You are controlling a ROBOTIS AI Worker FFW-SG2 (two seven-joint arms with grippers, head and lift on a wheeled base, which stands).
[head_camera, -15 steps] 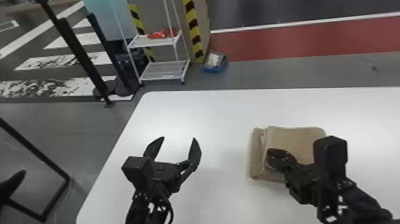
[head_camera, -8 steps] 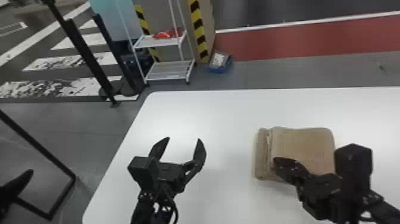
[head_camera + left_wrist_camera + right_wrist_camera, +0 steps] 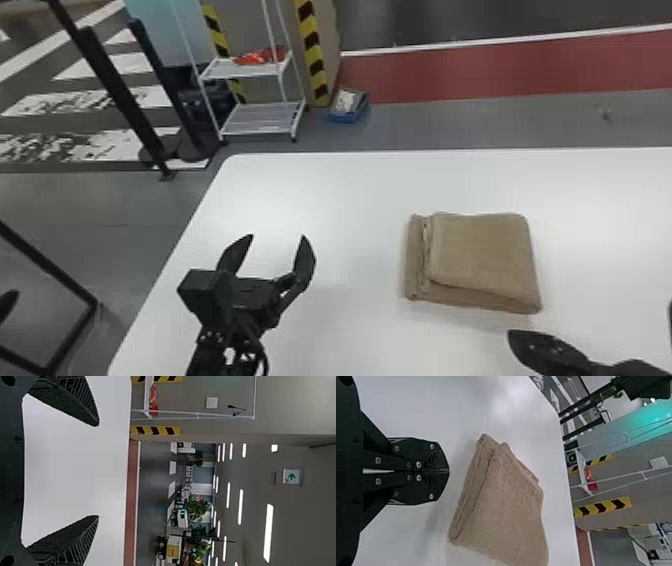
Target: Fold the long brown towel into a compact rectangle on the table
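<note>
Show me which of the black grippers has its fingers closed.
The right gripper, near the folded brown towel: its two flat fingers meet at the tips, while the left gripper has its fingers spread wide.

Tan-brown towel (image 3: pixel 482 252), white table (image 3: pixel 350 200), black claws, yellow-and-black diagonal stripes on posts (image 3: pixel 313 52).

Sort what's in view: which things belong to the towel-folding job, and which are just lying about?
Belongs to the job:
brown towel
white table under it
left pincer
right pincer

Just lying about:
red item on the shelf rack
blue bin
</note>
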